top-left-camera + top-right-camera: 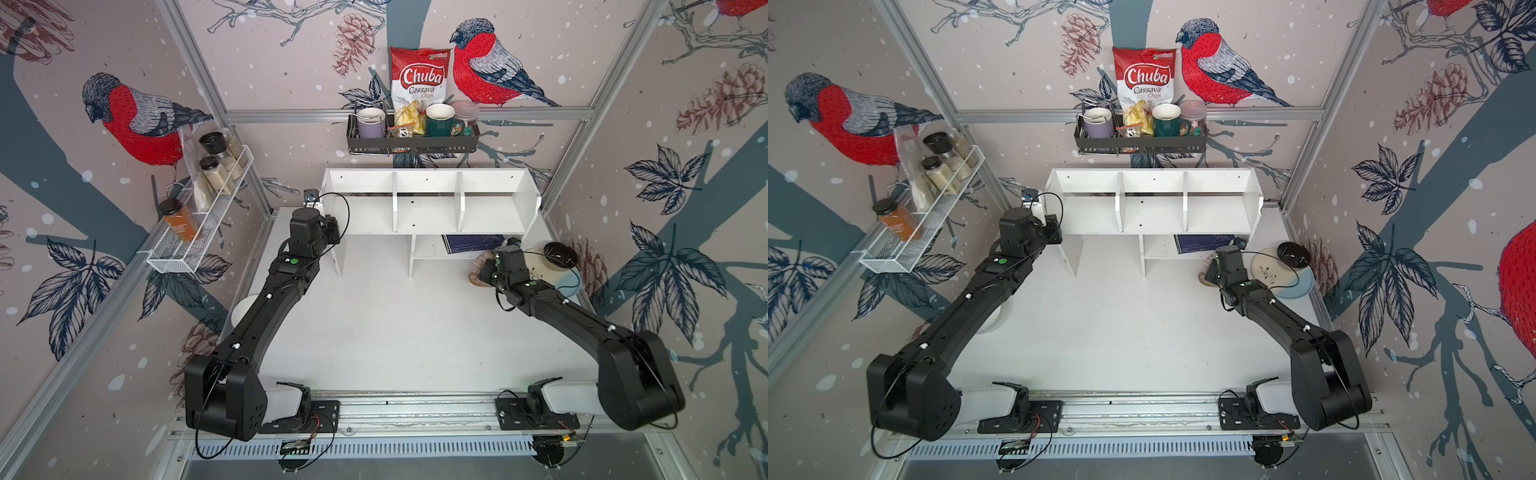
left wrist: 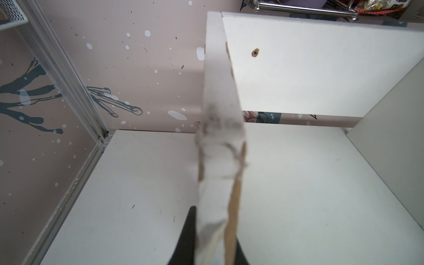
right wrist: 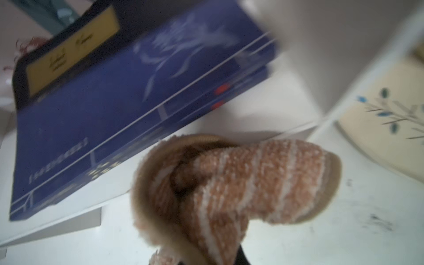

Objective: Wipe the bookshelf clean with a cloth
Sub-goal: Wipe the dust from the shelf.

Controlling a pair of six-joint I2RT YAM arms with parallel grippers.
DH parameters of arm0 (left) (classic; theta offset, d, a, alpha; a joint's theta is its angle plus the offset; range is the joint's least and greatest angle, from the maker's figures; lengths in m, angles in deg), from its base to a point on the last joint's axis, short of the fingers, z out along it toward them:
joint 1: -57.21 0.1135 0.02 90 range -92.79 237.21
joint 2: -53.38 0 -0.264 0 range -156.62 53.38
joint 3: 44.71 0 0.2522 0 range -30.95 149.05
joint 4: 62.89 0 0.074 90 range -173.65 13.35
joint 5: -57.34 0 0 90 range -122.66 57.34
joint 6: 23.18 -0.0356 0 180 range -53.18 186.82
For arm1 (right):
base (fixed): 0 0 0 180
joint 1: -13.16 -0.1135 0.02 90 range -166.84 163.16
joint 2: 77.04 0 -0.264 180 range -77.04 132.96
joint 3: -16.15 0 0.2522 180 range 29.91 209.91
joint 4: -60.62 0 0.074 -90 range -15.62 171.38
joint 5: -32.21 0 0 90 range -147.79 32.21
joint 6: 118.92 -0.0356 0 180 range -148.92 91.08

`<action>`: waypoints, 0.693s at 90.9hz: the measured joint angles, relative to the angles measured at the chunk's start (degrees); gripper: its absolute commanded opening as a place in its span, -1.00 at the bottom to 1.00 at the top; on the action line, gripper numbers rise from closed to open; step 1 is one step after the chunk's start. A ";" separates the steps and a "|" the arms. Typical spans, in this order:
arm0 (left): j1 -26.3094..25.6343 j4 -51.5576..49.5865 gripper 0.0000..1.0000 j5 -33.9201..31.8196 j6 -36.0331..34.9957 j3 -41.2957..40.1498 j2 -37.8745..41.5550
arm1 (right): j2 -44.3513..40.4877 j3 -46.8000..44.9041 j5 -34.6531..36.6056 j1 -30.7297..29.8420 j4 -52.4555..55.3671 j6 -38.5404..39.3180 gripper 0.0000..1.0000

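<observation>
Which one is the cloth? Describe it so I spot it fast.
Find the wide white bookshelf at the back, then the dark blue book under its right compartment. Just in front, the right gripper holds the cloth: fuzzy tan fabric with thin white stripes, the only soft thing there.

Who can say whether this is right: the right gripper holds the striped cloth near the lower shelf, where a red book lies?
Not quite: the book is dark blue, not red, as the right wrist view shows. The right gripper does hold the striped cloth near the lower shelf where it lies.
</observation>
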 measured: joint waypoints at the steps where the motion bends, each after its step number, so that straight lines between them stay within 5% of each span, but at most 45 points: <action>1: 0.00 0.00 -1.00 0.00 0.00 0.00 0.00 | -0.59 -0.13 -0.22 0.87 0.22 0.00 -1.00; 15: 0.00 0.00 -1.00 0.02 0.00 0.00 0.02 | -7.08 1.29 -2.21 9.46 4.31 1.18 -1.00; 29: 0.00 -0.07 -1.00 0.04 0.00 0.00 0.11 | -10.51 7.23 -2.86 8.72 8.31 3.34 -1.00; 63: 0.00 -0.33 -1.00 0.37 0.02 0.00 0.31 | -6.73 16.33 6.14 -21.31 11.54 6.40 -1.00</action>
